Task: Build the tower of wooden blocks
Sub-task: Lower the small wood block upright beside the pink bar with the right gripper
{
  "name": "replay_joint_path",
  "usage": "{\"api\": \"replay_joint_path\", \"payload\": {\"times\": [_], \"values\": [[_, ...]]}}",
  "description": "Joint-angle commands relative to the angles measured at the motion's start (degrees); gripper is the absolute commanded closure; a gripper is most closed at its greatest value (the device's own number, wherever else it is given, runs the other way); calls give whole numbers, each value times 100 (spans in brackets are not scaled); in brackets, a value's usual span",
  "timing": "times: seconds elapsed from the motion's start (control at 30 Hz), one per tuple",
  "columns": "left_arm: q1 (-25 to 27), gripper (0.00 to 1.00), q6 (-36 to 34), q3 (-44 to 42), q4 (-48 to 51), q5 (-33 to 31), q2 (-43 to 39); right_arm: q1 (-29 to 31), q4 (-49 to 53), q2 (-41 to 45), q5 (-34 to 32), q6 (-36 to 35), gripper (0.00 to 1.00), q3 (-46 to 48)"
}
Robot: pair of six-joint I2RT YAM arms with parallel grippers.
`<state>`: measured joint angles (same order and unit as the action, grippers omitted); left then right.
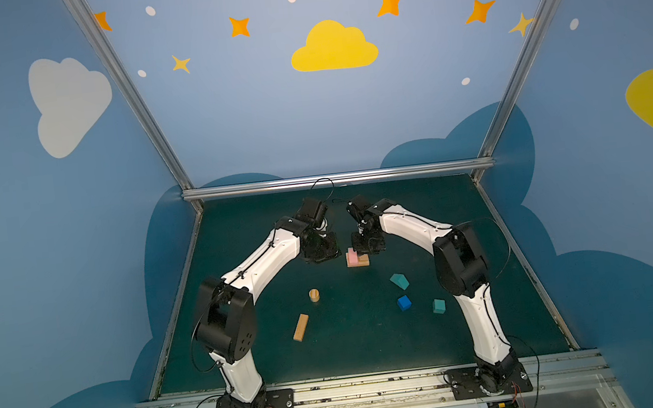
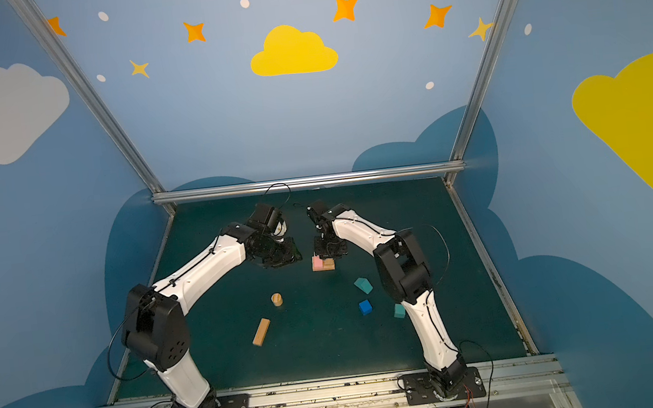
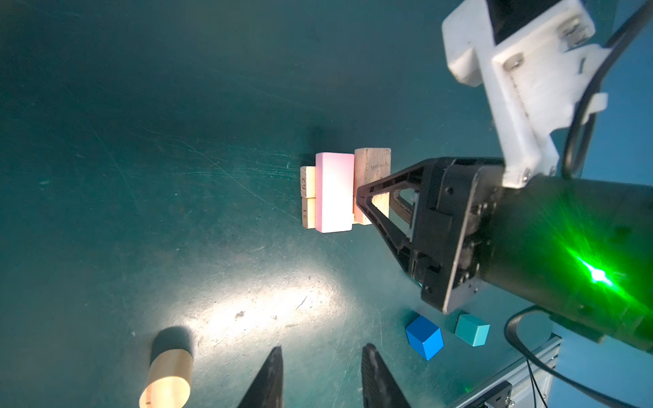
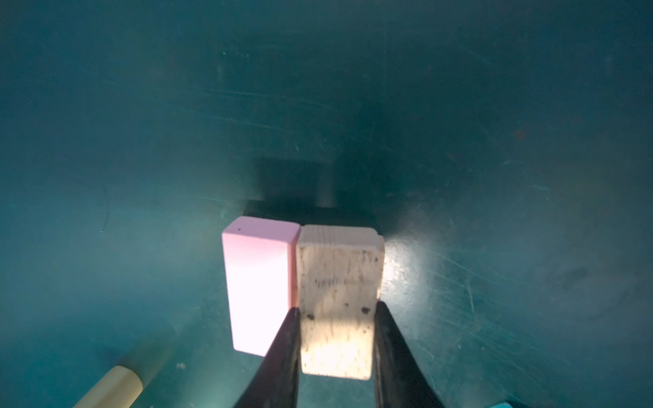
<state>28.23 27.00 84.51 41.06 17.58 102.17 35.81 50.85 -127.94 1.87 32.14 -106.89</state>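
Observation:
The wood block tower stands mid-table in both top views: a pink bar (image 1: 352, 257) (image 3: 334, 192) and a tan bar (image 4: 339, 275) lie side by side across two lower tan bars (image 3: 308, 196). My right gripper (image 1: 364, 252) (image 4: 335, 311) is shut on that upper tan bar, its fingers against both long sides. My left gripper (image 1: 332, 254) (image 3: 323, 348) hovers just left of the tower, open and empty. Loose on the mat are a tan cylinder (image 1: 314, 295), a tan bar (image 1: 301, 327), a teal house-shaped piece (image 1: 399, 281), a blue cube (image 1: 404, 302) and a teal cube (image 1: 438, 306).
The dark green mat (image 1: 354, 352) is bounded by a metal rail at the back (image 1: 338, 178), the arms' mounting rail at the front (image 1: 362, 389) and blue painted walls on both sides. The right arm's elbow (image 1: 461, 265) rises close to the teal cube.

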Motion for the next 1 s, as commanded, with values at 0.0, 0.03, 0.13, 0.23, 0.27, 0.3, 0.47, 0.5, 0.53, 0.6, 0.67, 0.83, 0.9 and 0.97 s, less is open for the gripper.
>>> {"api": "replay_joint_path", "payload": {"times": [0.0, 0.03, 0.13, 0.23, 0.27, 0.3, 0.47, 0.5, 0.53, 0.6, 0.67, 0.83, 0.9, 0.97], "values": [[-22, 63, -21, 7, 100, 57, -20, -22, 26, -38, 51, 30, 70, -69], [-26, 63, -22, -4, 96, 58, -28, -13, 27, -38, 50, 25, 69, -69], [-24, 63, -21, -15, 95, 46, -41, -12, 30, -30, 57, 29, 69, -61], [-25, 63, -11, -33, 87, 42, -63, -13, 39, -21, 64, 29, 68, -49], [-20, 63, -9, -45, 78, 45, -66, -13, 36, -21, 59, 23, 68, -40], [-19, 63, -2, -51, 78, 48, -72, -13, 39, -21, 59, 29, 67, -41], [-25, 63, -1, -83, 64, 46, -98, -13, 39, -14, 68, 43, 66, -24], [-28, 63, 6, -85, 60, 55, -100, -13, 47, -16, 68, 39, 66, -25], [-25, 63, 10, -100, 60, 52, -117, -12, 48, -7, 68, 39, 66, -25], [-20, 63, 10, -109, 60, 55, -118, -4, 54, 10, 59, 37, 66, -7], [-24, 63, 24, -110, 51, 52, -130, -6, 65, 44, 35, 48, 65, -3], [-24, 63, 37, -94, 18, 82, -144, -13, 118, 241, -28, 47, 65, 44], [-27, 63, 42, -70, -8, 118, -140, -15, 126, 369, -45, 38, 64, 84], [-17, 63, 60, -41, -48, 156, -134, -28, 135, 513, -70, 25, 64, 144]]}}
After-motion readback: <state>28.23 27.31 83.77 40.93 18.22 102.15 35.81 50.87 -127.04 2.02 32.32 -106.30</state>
